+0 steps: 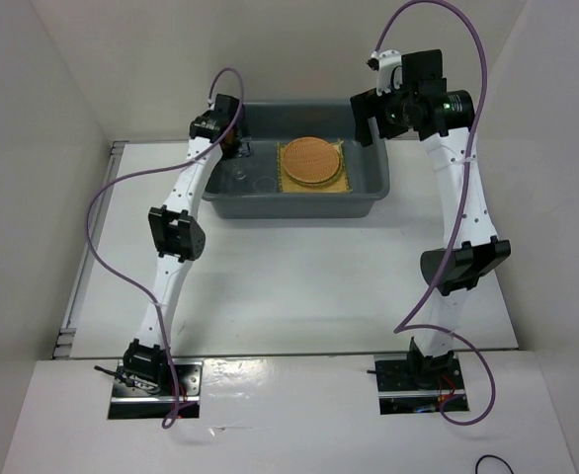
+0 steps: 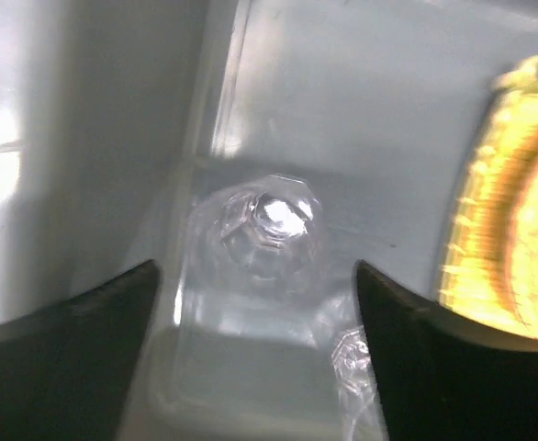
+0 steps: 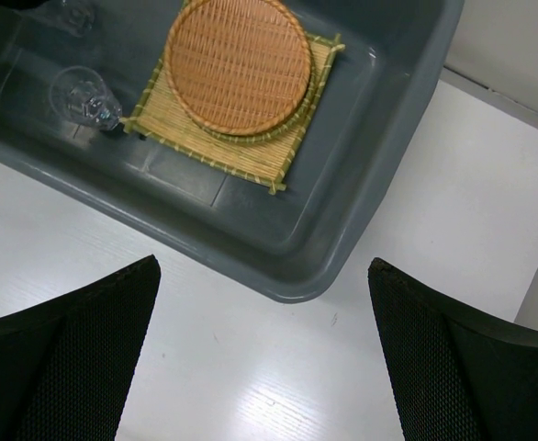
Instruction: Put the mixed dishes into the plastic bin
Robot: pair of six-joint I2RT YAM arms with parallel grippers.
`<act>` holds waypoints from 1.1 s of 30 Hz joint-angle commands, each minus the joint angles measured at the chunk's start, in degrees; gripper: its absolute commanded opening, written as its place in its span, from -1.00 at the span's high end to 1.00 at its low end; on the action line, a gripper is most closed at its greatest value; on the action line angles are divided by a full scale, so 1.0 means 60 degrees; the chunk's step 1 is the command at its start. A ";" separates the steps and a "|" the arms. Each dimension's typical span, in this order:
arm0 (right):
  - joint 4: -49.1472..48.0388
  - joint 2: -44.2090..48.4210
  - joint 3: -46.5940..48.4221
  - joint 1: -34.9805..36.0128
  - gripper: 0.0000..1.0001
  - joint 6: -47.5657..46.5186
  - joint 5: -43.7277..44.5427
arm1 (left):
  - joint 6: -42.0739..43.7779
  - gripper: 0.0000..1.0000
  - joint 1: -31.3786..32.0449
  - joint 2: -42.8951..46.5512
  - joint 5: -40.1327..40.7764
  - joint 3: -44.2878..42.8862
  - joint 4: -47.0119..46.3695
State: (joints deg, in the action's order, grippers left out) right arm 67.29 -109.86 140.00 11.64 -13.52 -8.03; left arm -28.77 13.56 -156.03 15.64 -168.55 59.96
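All dishes that I can see are already lying inside the plastic bin (image 3: 370, 184). The yellow mat (image 3: 209, 147) is sitting on the floor in the bin's right half, w/ an orange woven disc (image 3: 237, 64) on top of it; a 2nd rim is peeking out from under, prob. the other disc, but I cannot be sure. The left tool (image 2: 256, 266) is hanging low inside the bin's left end, its fingers spread wide on both sides of one glass cup (image 2: 264, 225) w/o touching it, so it is gripping nothing. The other cup (image 2: 347, 354) is lying just beside the first one. The right tool (image 3: 263, 264) is hovering above the bin's right corner, spread fully and carrying nothing. The risk, in my judgement: when the left arm is going up, a finger may be clipping the cup and pushing it against its neighbour or the bin wall, so glass could be chipping or rolling. A finger may also be catching the rolled rim and dragging the bin over the table (image 3: 251, 367). No brand, label or writing is readable anywhere.
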 commanded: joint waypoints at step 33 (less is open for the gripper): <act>-0.0946 0.4538 -0.3688 0.0682 -0.97 0.0992 0.2685 | 0.0429 -1.00 -0.0092 1.8531 0.0706 1.8069 -0.5729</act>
State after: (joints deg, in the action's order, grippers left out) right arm 64.75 -85.23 121.91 15.16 -8.58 3.97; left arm -29.32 13.39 -44.27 24.86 -66.87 33.61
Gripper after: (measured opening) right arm 0.983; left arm 0.998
